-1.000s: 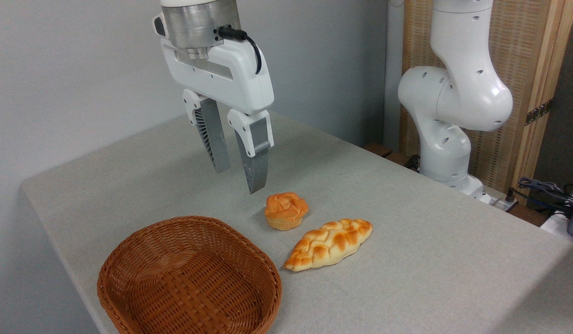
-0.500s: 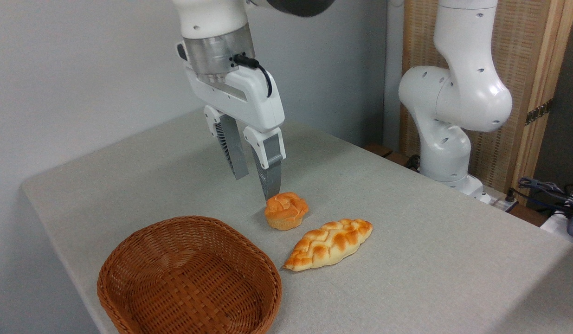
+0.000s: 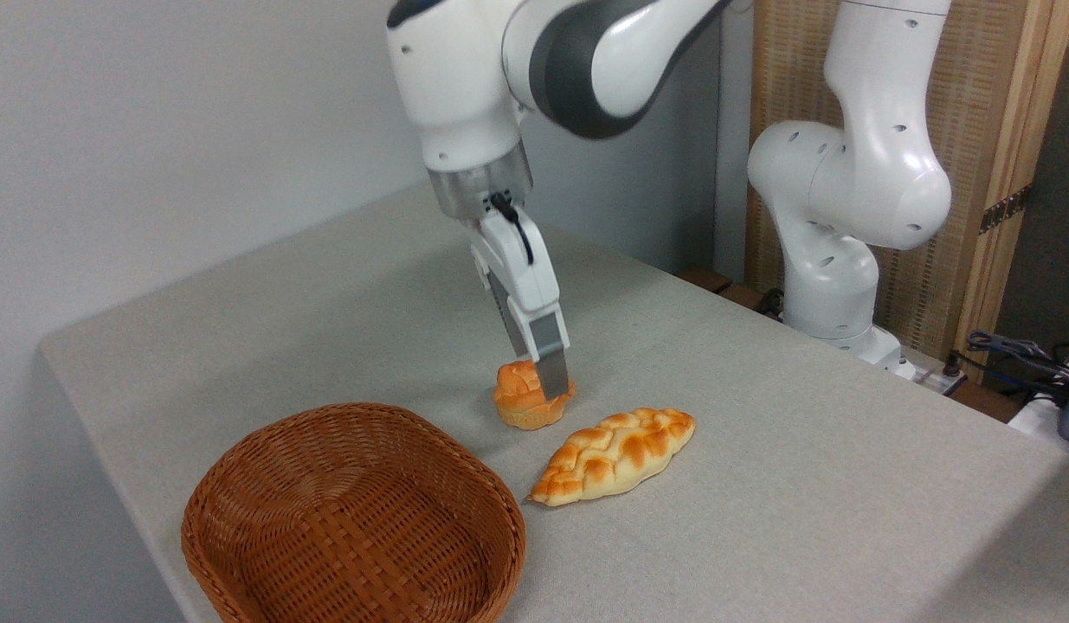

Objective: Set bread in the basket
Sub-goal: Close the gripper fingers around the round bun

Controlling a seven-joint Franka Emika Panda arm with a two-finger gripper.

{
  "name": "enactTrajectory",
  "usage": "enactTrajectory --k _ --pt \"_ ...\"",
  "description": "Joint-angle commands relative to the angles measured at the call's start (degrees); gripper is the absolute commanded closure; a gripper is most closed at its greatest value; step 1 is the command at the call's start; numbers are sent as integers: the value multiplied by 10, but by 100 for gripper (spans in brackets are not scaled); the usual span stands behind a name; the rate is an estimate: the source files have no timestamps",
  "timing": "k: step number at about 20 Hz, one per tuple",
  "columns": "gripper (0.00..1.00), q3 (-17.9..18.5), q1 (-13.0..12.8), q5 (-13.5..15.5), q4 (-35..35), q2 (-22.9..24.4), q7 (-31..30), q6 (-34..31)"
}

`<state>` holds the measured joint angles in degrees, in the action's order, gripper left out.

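1 gripper (image 3: 541, 381), seen edge-on, is down at the bread (image 3: 527, 398). Its near finger (image 3: 550, 368) lies across the bun's front; the far finger is partly hidden behind it. The jaws are spread, not pinching.

Bread sits on the table (image 3: 759, 484), not lifted as far as visible. The low, vertical approach looks meant to straddle the knotted top for a side grip.

Braided loaf (image 3: 614, 454) lies at 4 o'clock from the bun, near but apart, so it should stay clear of the grasp.

Basket (image 3: 352, 519) is empty at 7 o'clock, close by; its wide mouth suits a short carry and drop.
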<state>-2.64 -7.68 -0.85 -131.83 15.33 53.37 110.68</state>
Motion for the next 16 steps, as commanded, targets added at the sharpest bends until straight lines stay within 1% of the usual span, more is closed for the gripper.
enactTrajectory --k 1,4,5,6,7,8,10,16 --pt "0 5 -15 -1 -52 2 10 82" --pt "0 5 -15 -1 -52 -2 17 89" --pt "6 5 -15 0 -52 -5 17 89" --pt "27 5 -15 0 -52 -6 17 89" --pt "44 4 -15 0 -52 -6 18 89" --pt "55 4 -15 0 -51 -6 18 89" --pt "64 4 -15 0 -50 -6 18 89" --pt "64 4 -15 1 -48 -6 18 88"
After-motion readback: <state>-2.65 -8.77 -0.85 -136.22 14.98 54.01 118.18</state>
